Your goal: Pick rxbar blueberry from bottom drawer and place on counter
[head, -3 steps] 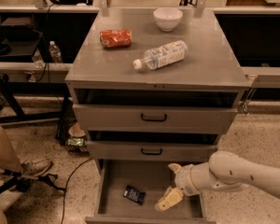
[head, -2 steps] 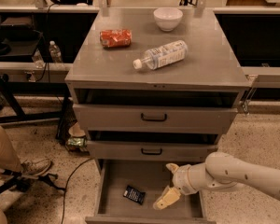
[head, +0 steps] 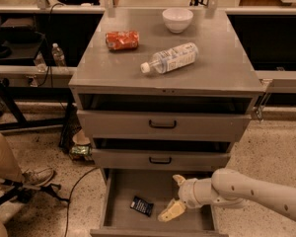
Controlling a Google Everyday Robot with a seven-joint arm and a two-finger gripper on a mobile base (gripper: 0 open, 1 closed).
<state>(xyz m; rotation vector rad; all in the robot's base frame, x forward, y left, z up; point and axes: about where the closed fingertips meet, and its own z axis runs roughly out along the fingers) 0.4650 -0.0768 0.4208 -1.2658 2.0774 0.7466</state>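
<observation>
The small flat dark navy rxbar blueberry wrapper (head: 142, 206) lies alone on the floor of the pulled-out grey metal bottom drawer (head: 124, 189), left of centre, its long axis slanting from far-left to near-right. The single white two-finger gripper (head: 175, 196) hangs inside the same drawer just right of the bar and apart from it, with its jaws spread and holding nothing. I judge the next move to be a short reach leftward. The flat grey counter (head: 222, 70) carries one white bowl (head: 177, 19), one red crumpled can (head: 122, 40) and one clear plastic bottle (head: 170, 58) lying on its side.

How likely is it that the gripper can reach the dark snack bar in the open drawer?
Probably yes: the gripper, open, sits in the bottom drawer beside the rxbar blueberry, with bare floor between them and nothing covering it.
</observation>
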